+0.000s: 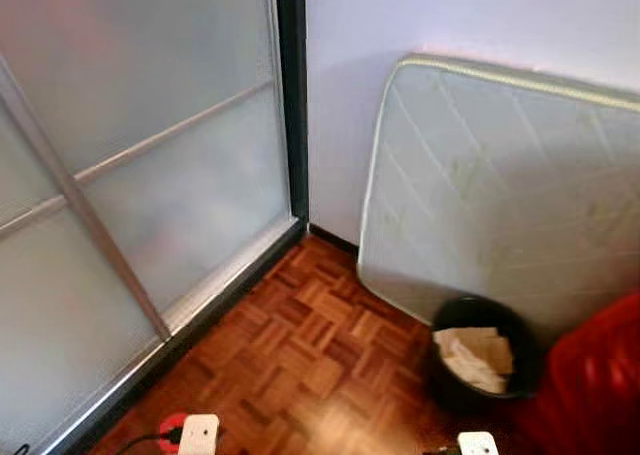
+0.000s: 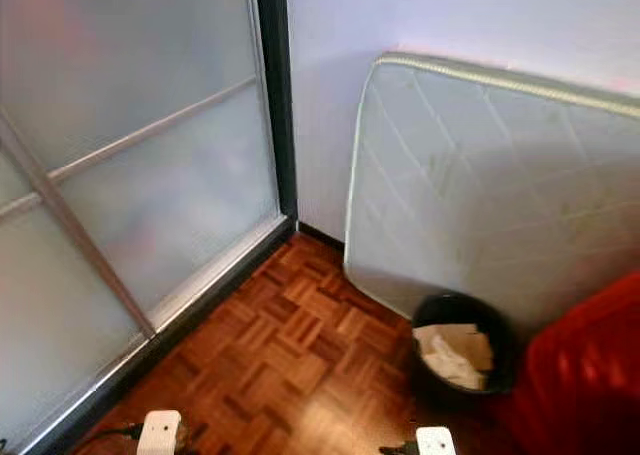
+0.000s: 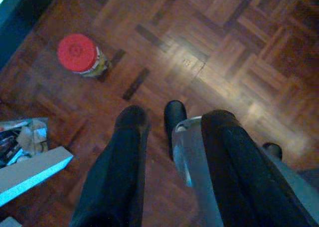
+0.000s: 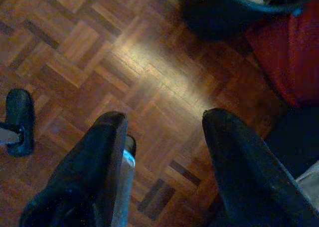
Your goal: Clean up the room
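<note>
A jar with a red lid (image 3: 77,55) stands on the parquet floor ahead of my left gripper (image 3: 175,127), which hangs open above the floor and holds nothing. The jar's red lid (image 1: 172,430) also peeks in at the bottom edge of the left eye view, close to the door track. A black waste bin (image 1: 480,360) holding crumpled paper stands against a leaning mattress. My right gripper (image 4: 164,129) hangs open over bare parquet, with the bin's dark wall (image 4: 219,17) a short way ahead of it.
A pale quilted mattress (image 1: 500,195) leans on the wall. A frosted glass sliding door (image 1: 130,175) runs along the left. A red cushion-like thing (image 1: 590,385) sits right of the bin. A box of clutter (image 3: 20,137) and a white board (image 3: 30,169) lie near the left gripper.
</note>
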Motion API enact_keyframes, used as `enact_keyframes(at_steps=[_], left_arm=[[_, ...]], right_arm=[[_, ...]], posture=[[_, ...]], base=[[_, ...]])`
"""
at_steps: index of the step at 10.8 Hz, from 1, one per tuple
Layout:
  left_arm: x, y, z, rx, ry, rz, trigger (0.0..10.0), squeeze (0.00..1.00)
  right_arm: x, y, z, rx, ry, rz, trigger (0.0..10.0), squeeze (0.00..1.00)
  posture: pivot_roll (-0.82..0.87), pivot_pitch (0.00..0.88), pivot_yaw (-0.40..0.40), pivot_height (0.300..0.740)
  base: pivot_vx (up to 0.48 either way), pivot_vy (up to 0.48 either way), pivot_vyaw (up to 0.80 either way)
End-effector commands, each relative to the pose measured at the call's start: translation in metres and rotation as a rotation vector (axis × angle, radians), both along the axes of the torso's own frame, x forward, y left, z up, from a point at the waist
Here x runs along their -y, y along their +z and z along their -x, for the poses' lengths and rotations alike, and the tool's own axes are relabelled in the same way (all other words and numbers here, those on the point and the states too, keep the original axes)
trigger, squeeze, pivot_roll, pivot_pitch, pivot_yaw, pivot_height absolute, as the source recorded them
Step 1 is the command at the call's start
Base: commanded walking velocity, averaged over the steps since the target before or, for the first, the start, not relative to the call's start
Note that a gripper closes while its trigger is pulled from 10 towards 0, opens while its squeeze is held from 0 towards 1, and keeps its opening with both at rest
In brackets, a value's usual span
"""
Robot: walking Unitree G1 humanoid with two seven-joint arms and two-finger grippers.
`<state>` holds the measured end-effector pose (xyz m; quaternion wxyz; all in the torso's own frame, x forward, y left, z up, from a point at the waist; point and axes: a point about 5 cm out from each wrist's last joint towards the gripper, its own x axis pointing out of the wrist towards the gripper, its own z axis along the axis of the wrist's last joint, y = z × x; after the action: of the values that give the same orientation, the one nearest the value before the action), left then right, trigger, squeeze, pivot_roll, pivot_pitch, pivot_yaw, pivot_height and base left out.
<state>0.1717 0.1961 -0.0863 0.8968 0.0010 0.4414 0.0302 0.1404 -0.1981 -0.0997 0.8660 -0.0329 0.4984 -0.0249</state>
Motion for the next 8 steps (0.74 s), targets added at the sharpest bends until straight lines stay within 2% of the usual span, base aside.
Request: enact_keyframes(at_steps=[1,4,8], left_arm=[[-0.003,0.000,0.000,-0.007,0.009,-0.003,10.0,0.00],[-0.002,0.000,0.000,-0.004,0.008,0.000,10.0,0.00],[-0.001,0.001,-0.002,0.003,0.005,0.003,10.0,0.00]], right_arm=[[0.005,0.001,0.000,0.012,-0.015,-0.001,10.0,0.00],[0.018,0.002,0.005,0.003,-0.029,0.006,10.0,0.00],[0.022,0.002,0.005,-0.007,-0.030,0.010,10.0,0.00]], posture=[[0.03,0.000,-0.018,0.740],[0.02,0.000,-0.017,0.740],[0.02,0.000,-0.020,0.740]], base=[[0.289,0.000,0.00],[0.304,0.000,0.00],[0.334,0.000,0.00]])
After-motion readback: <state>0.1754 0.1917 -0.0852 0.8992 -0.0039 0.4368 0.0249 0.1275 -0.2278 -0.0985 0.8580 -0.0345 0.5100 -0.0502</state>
